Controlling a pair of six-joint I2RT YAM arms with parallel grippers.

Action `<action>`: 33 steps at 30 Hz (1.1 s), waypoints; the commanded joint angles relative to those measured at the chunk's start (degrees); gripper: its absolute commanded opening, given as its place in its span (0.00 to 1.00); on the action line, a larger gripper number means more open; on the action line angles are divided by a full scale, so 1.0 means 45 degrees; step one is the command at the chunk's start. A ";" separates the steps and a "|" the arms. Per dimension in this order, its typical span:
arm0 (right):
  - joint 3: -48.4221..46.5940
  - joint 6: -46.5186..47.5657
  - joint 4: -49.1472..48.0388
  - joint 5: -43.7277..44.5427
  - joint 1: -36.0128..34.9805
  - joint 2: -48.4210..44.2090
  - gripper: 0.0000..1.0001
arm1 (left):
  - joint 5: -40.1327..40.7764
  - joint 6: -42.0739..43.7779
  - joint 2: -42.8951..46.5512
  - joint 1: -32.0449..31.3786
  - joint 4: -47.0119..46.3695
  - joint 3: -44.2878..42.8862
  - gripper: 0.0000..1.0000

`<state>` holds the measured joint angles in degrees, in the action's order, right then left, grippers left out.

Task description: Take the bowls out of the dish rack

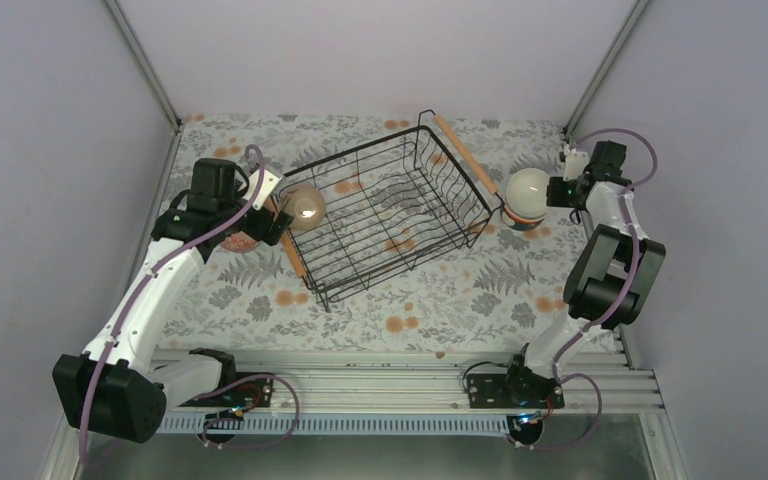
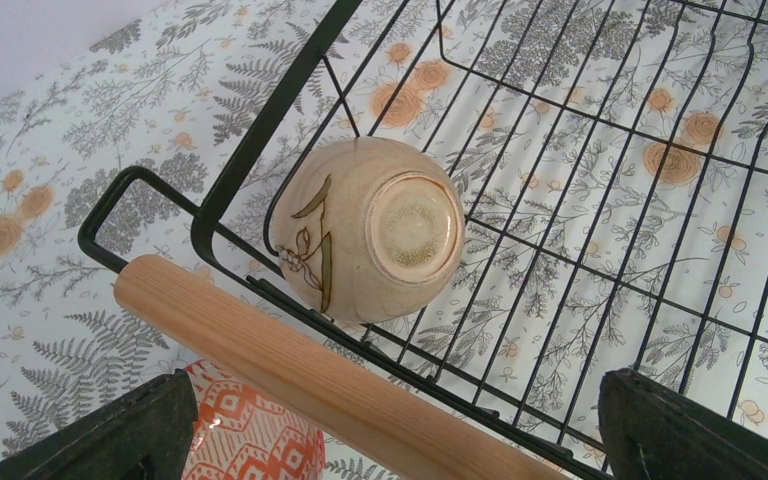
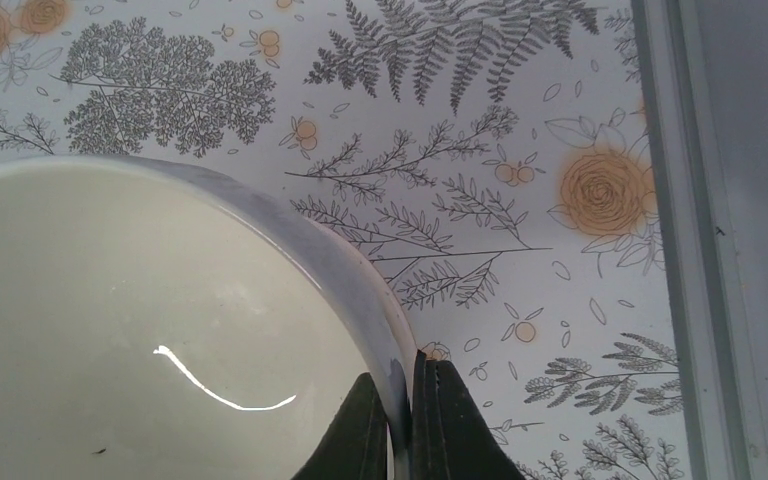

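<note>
left pincer (image 2: 400, 425) spread wide above beige bowl (image 2: 370, 228) in dish rack (image 2: 263, 128), right pincer (image 3: 402, 400) pinching white-lined bowl (image 3: 110, 320) rim

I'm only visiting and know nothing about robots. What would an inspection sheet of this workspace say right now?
Surface: floral table cover, lying flat.
Job's things: dish rack mid-table; beige bowl upside down in its corner; orange bowl outside, beside the rack; white bowl right of the rack.
Clutter: nothing seen.
Grippers: left gripper open above the rack's edge; right gripper shut on the white bowl's rim.
Cables: purple cables along both arms.
Surroundings: plain walls.
</note>
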<state>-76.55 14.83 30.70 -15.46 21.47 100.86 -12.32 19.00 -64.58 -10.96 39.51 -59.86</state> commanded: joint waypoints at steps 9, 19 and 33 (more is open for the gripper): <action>-0.0126 -0.0106 -0.0003 -0.0313 0.0111 0.0189 0.04 | -0.0232 0.0094 0.0156 0.0087 0.0045 -0.0183 1.00; 0.0773 0.0267 -0.0076 -0.0604 0.0025 -0.1959 0.50 | -0.0179 0.0113 0.0246 0.0090 -0.0001 -0.0110 1.00; 0.0039 0.0827 0.2343 -0.0919 -0.2166 -0.7394 0.65 | -0.0138 0.0035 0.0389 0.0111 -0.0152 -0.0302 1.00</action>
<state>-72.10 16.93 36.64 -16.60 15.44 70.67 -12.47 19.00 -64.20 -10.96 39.51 -59.86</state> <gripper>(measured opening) 0.644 0.998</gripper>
